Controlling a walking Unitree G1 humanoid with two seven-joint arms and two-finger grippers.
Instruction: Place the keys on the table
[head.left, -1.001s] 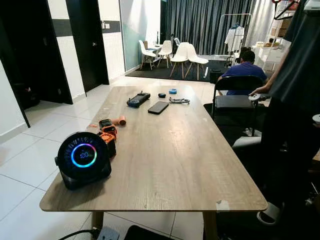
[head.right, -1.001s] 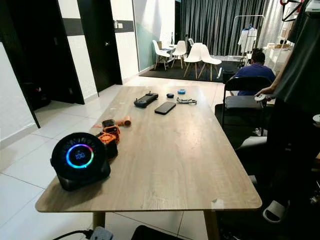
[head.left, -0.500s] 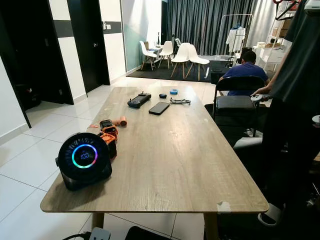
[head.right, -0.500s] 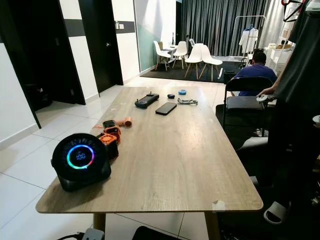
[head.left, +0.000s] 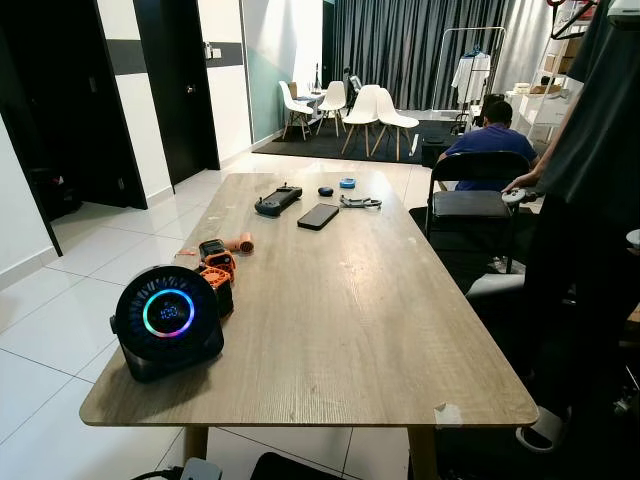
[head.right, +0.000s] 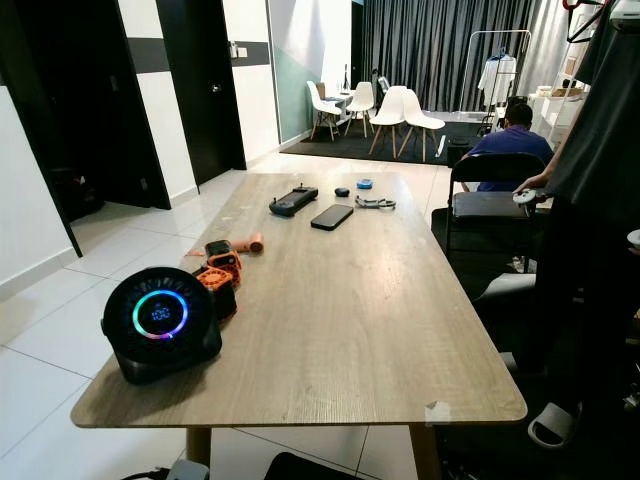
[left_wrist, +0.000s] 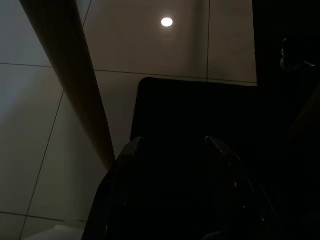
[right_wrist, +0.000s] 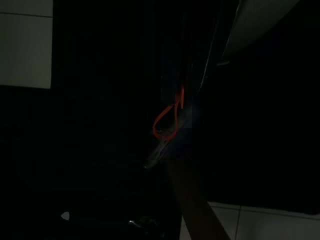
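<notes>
The desk (head.left: 340, 310) top is matt, light grained wood. The floor (head.left: 60, 330) is glossy pale tile. The phone (head.left: 317, 216) looks smooth, dark, glossy.

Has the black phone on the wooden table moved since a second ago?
No. The black phone keeps its spot between the black controller and the small grey object; only the camera shifted slightly.

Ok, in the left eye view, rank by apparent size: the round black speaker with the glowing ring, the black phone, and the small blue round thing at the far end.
Largest to smallest as they look:
1. Round black speaker with glowing ring, though it sits nearest the camera, which enlarges it.
2. Flat black phone.
3. Small blue round object, farthest away, so its true size is unsure.
</notes>
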